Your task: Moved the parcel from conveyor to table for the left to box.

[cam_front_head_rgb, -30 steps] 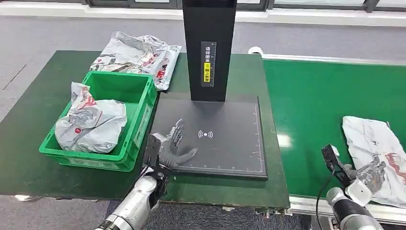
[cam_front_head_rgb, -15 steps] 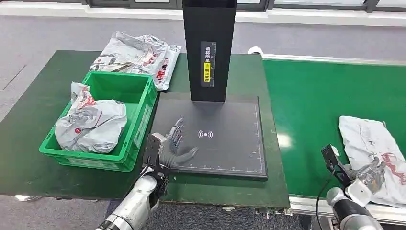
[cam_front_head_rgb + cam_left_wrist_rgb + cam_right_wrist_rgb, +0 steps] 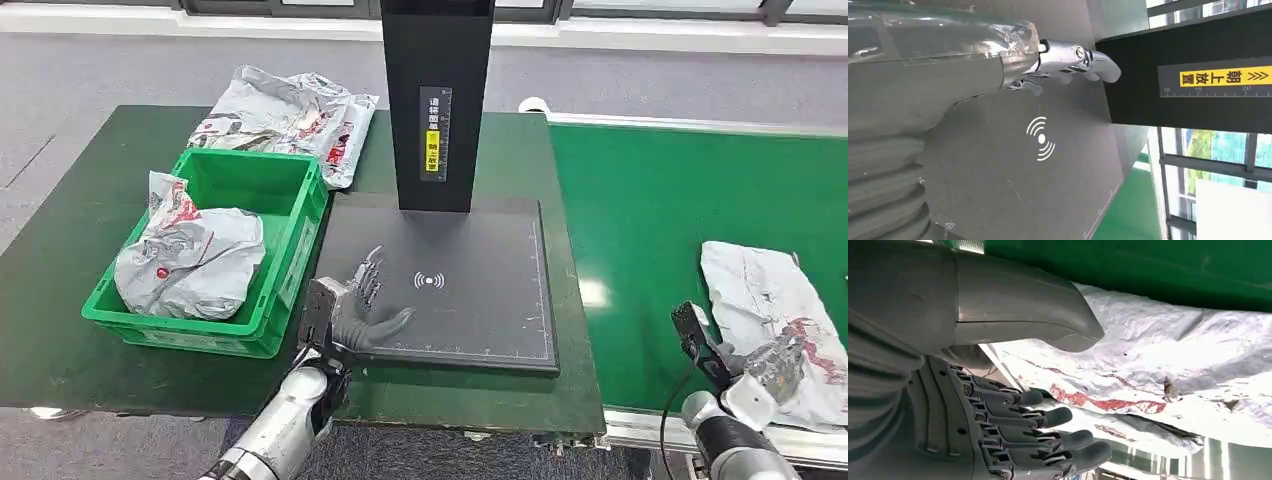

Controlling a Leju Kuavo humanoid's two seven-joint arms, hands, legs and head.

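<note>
The parcel (image 3: 775, 325) is silver-white with red marks, on a green conveyor (image 3: 650, 220); the box (image 3: 245, 215) is green

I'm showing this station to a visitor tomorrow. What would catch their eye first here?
Probably the tall black post with its yellow label, rising from the dark scan pad at the middle of the green table, where the open left hand hovers. Next, the bright green crate to the left, holding a crumpled grey parcel. On the green conveyor at right, another parcel lies by the right hand.
</note>
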